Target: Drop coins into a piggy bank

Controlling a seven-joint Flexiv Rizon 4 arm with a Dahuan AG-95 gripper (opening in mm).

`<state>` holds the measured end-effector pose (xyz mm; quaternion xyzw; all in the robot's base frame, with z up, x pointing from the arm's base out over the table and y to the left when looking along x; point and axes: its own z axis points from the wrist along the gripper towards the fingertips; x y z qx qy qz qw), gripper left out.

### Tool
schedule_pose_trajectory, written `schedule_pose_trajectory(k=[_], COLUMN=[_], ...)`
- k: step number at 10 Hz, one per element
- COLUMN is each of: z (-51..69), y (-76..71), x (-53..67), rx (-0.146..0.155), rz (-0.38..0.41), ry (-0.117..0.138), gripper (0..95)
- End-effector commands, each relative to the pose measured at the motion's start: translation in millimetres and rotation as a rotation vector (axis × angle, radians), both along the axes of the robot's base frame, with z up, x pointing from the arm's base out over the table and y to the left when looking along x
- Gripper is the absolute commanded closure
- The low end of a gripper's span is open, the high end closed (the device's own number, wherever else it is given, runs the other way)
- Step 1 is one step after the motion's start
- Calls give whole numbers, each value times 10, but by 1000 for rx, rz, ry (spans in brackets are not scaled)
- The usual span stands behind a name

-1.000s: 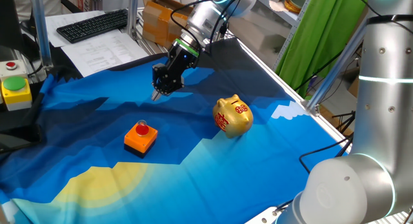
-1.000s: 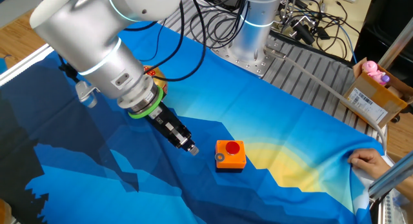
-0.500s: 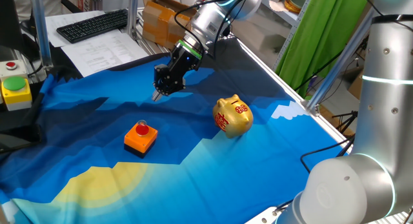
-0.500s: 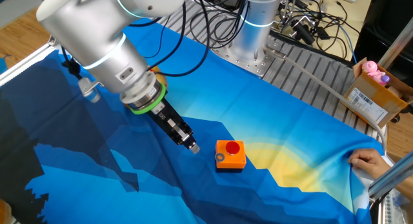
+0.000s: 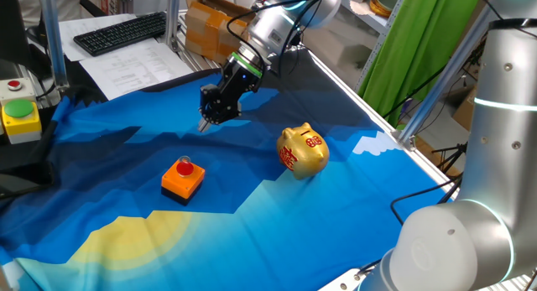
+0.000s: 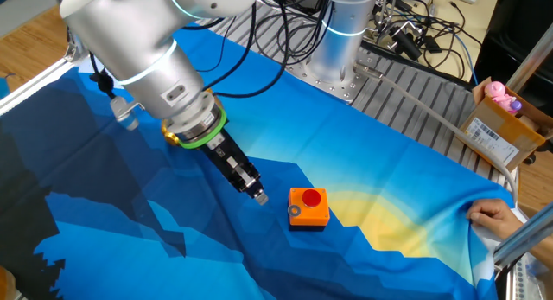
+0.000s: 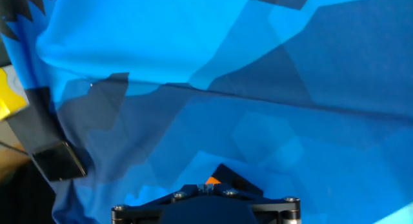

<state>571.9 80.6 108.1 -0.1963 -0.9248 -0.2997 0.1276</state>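
Blue cloth covers the desk point(image 5: 252, 232); the gripper point(image 5: 203, 123), fingers pressed together, hangs near the orange block. No coin visible; fetching one seems next.

The piggy bank point(image 5: 302, 151) is shiny gold with red markings on its side and snout. Left of the piggy bank sits an orange block point(image 5: 183, 179) with a round red top. Under both lies a cloth point(image 5: 277, 215) printed in angular patches of light blue, mid blue and navy, with a yellow glow at the edge beyond the block. The gripper point(image 5: 203, 124) is black, on a silver arm point(image 6: 143, 49) ringed with a green band. Far left of the piggy bank stands a yellow box point(image 5: 20, 116) with a green button.
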Motion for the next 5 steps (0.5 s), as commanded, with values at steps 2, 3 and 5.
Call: schedule_pose_trajectory(k=[2, 3, 5], z=[1, 1, 1], y=[1, 1, 1], x=[4, 4, 4], rx=[-16, -20, -19], rz=[-32, -26, -15], ry=[28, 24, 20], gripper=[950, 950, 950])
